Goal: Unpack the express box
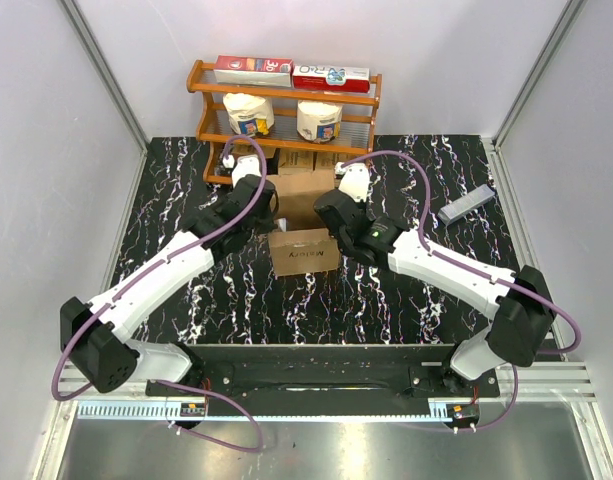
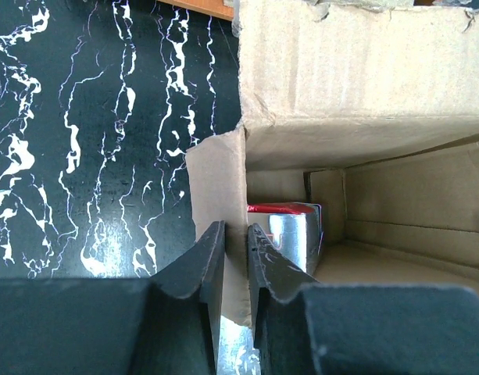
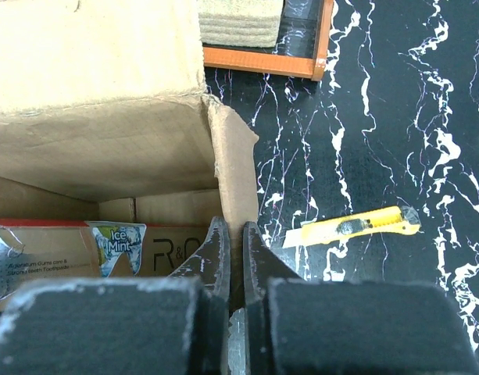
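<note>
The express box (image 1: 298,192), brown cardboard, stands open mid-table with its near flap (image 1: 304,250) folded down toward me. My left gripper (image 1: 270,200) is at its left side. In the left wrist view that gripper (image 2: 235,230) is shut on the left side flap (image 2: 217,180), cardboard filling the gap between the fingers. My right gripper (image 1: 336,205) is at the box's right side and, in the right wrist view, the gripper (image 3: 229,226) is shut on the right side flap (image 3: 235,168). Inside lies a toothpaste carton (image 3: 44,254), its silver and red end (image 2: 290,226) showing.
A wooden rack (image 1: 286,100) stands behind the box, holding toothpaste packs, paper rolls and small cartons. A yellow utility knife (image 3: 352,226) lies on the black marble table right of the box. A grey bar-shaped object (image 1: 466,203) lies further right.
</note>
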You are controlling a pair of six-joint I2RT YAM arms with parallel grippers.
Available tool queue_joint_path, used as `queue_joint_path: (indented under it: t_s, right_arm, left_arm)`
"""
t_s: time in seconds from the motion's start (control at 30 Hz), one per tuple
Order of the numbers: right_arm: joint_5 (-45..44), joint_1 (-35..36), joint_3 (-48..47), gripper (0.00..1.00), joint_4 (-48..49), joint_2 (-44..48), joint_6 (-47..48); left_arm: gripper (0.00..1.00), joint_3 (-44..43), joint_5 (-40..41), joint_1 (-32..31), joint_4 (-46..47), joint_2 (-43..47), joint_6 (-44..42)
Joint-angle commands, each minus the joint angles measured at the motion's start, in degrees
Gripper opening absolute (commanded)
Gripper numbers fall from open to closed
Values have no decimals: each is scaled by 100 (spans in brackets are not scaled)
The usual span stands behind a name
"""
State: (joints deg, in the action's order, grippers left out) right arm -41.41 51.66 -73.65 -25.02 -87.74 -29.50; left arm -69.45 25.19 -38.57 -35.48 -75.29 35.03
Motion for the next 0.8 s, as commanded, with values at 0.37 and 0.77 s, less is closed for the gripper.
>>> queue_joint_path:
  t_s: [0.37, 0.77]
  right_arm:
    - [1100, 46, -273, 1, -329, -6, -355]
    - [1293, 46, -326, 28, -443, 284, -153]
  left_arm:
    - [36, -112, -190, -28, -90, -434, 31]
    - [0, -341, -49, -19, 94, -391, -407]
